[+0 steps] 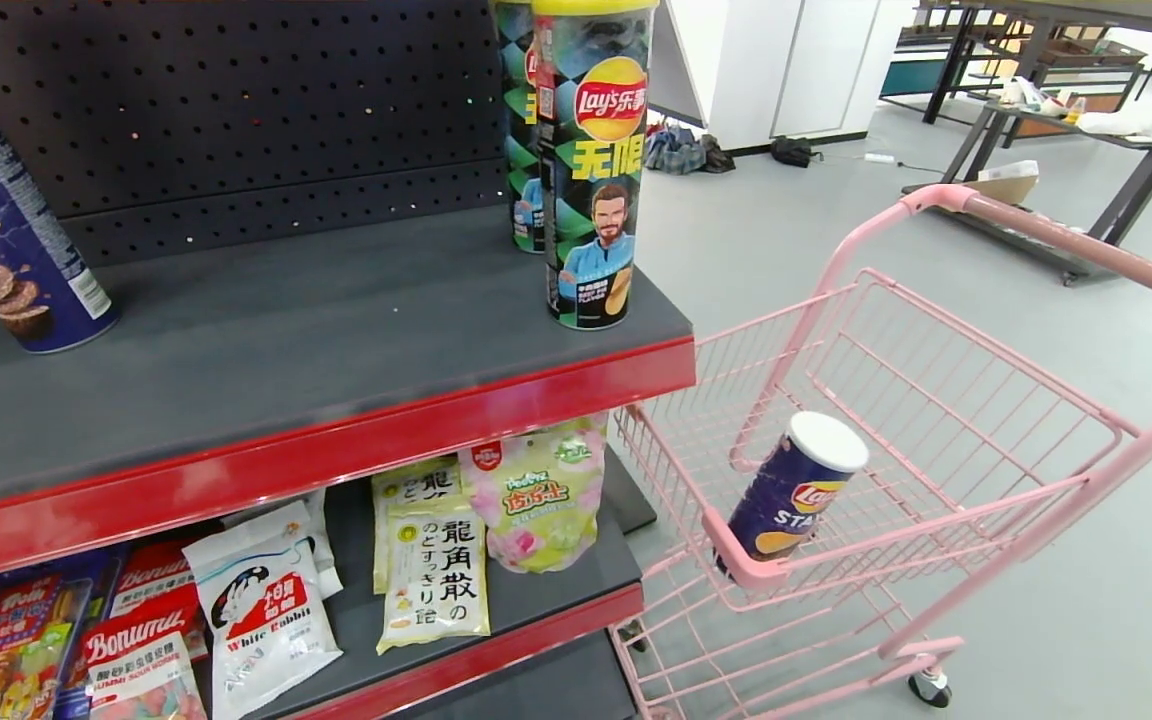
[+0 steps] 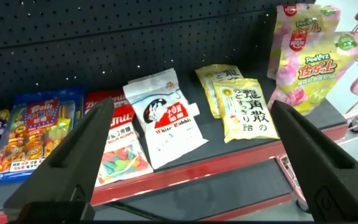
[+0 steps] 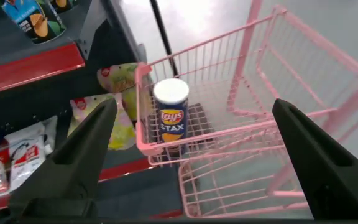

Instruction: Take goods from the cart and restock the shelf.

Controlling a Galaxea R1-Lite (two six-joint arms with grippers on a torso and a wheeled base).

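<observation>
My right gripper (image 3: 194,106) hangs spread over the can (image 3: 169,115), propped in the cart's (image 3: 229,132) corner, lined up to grab; left gripper (image 2: 192,102), also spread, faces the lower shelf (image 2: 229,165).

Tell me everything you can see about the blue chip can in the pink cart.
The chip can is a dark blue tube with a white round lid and a yellow-red logo. It looks closed and leans tilted, lid up, in a corner of the pink cart, against its wire wall.
</observation>
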